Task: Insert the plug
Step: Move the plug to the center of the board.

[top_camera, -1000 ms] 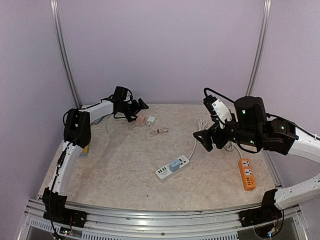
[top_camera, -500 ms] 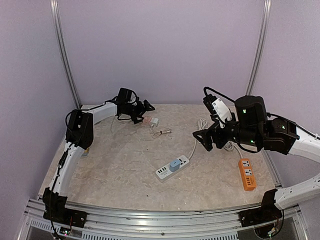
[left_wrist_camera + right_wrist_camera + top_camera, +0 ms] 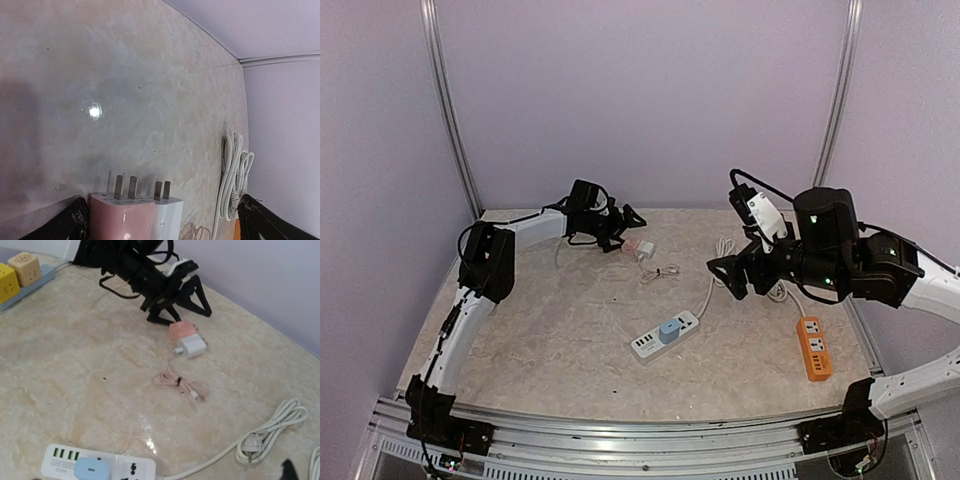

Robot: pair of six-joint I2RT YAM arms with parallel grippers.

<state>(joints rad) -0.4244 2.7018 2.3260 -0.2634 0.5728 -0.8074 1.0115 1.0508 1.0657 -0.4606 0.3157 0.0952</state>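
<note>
Two chargers (image 3: 181, 331), touching; two strips (image 3: 665, 335), maybe third; one pink cable (image 3: 180, 382); left gripper (image 3: 182, 316), right gripper (image 3: 725, 278) agape.

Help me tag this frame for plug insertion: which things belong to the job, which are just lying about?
Job, likely: pink plastic charger plug, white plastic charger plug, white plastic power strip.
Lying about: orange plastic power strip, coiled pink cable, blue adapter already in the strip, yellow cube socket.

A beige marbled desk (image 3: 570, 350) is enclosed by plain lilac walls (image 3: 640, 100); metal posts (image 3: 445, 100) are seen upper left and upper right, and a rail (image 3: 620, 425) along the bottom.
</note>
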